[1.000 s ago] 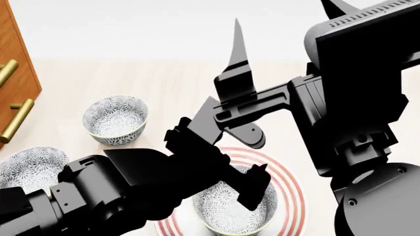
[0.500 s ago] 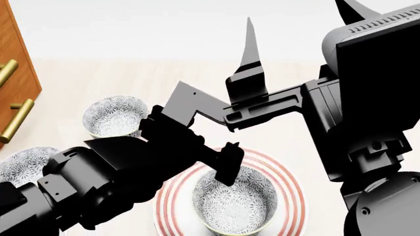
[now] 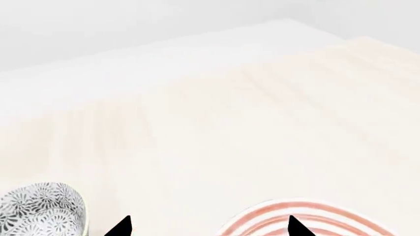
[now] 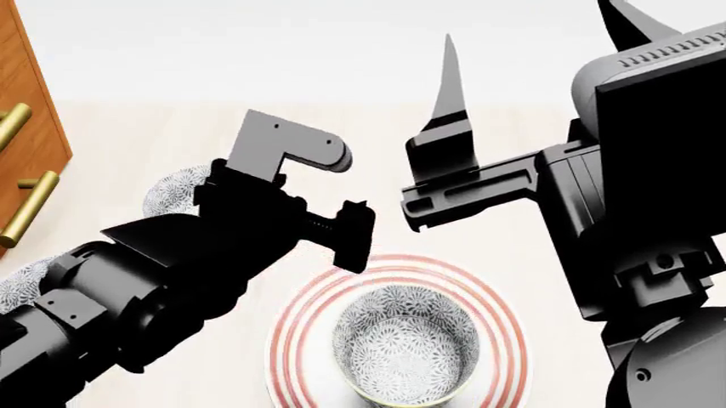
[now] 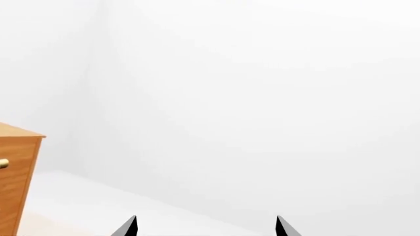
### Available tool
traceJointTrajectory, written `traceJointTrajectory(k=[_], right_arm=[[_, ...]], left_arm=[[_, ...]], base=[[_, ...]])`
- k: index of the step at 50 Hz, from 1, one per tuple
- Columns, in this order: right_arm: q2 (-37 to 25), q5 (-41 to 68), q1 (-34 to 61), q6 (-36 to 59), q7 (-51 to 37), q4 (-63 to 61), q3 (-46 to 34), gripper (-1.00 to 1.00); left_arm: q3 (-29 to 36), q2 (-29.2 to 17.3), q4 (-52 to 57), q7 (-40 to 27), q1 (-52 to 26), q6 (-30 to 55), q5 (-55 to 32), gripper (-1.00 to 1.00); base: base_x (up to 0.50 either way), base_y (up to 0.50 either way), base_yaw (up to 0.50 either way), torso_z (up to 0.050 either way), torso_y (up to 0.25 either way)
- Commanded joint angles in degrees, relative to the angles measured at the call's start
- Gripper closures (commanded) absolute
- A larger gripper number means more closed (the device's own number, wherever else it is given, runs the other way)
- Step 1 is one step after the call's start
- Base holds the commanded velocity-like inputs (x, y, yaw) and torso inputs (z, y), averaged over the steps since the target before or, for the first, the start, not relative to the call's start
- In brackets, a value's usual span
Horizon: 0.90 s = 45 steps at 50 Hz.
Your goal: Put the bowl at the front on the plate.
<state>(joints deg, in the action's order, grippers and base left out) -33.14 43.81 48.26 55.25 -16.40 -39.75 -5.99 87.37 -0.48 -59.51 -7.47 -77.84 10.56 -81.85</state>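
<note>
- Left gripper (image 4: 329, 200): hangs above the pale wood-grain desk (image 4: 114, 136), just beyond the far rim of the plate. Fingers spread wide, nothing between them. In the left wrist view only two black fingertips (image 3: 120, 227) show, well apart, with bare desk in the gap.
- Right gripper (image 4: 528, 64): raised high, fingers pointing up and away. Two black fingertips (image 5: 126, 228) in the right wrist view stand well apart against a blank white wall; they hold nothing.
- Small round deep white bowl with dense grey-blue floral pattern (image 4: 405, 344): sits upright in the middle of the wide round white plate with thin red concentric rings (image 4: 297, 327), at the near edge of the desk. Neither gripper touches it.
- Count of bowls: three alike. Second patterned bowl (image 4: 172, 191) farther back at left, mostly hidden behind the left arm. Third patterned bowl (image 4: 16, 285) at the left edge, only a sliver showing.
- One plate.
- Orange-brown wooden cabinet with brass bar handles (image 4: 25, 127) stands at far left.
</note>
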Motion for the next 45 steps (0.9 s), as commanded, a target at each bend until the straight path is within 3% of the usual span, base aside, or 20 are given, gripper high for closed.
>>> traceJointTrajectory(k=[1,18,34,45], right_arm=[[-0.45,-0.25,-0.92,-0.39,-0.37,-0.42,-0.03,-1.0],[-0.76,-0.82,-2.06,-1.39,-0.3,-0.04,-0.54,-1.0],[-0.98,-1.27,-2.98,-2.53,-0.24,0.38,-0.6,-1.0],[-1.1,-1.0,-3.81,-3.02,-0.58,-0.15,-0.13,-1.0]], left_arm=[[-1.77,-3.21,3.23,-2.36,0.0,-3.04,-1.63,-1.0],[-3.74,-15.75,26.45,-12.27,1.85,-6.63,-1.83,-1.0],[-4.66,-22.73,40.84,-17.11,2.96,-8.2,-1.49,-1.0],[-4.77,-24.75,44.98,-18.63,4.13,-9.47,-0.51,-1.0]], base=[[0.0,0.0,0.0,0.0,0.0],[0.0,0.0,0.0,0.0,0.0],[0.0,0.0,0.0,0.0,0.0],[0.0,0.0,0.0,0.0,0.0]])
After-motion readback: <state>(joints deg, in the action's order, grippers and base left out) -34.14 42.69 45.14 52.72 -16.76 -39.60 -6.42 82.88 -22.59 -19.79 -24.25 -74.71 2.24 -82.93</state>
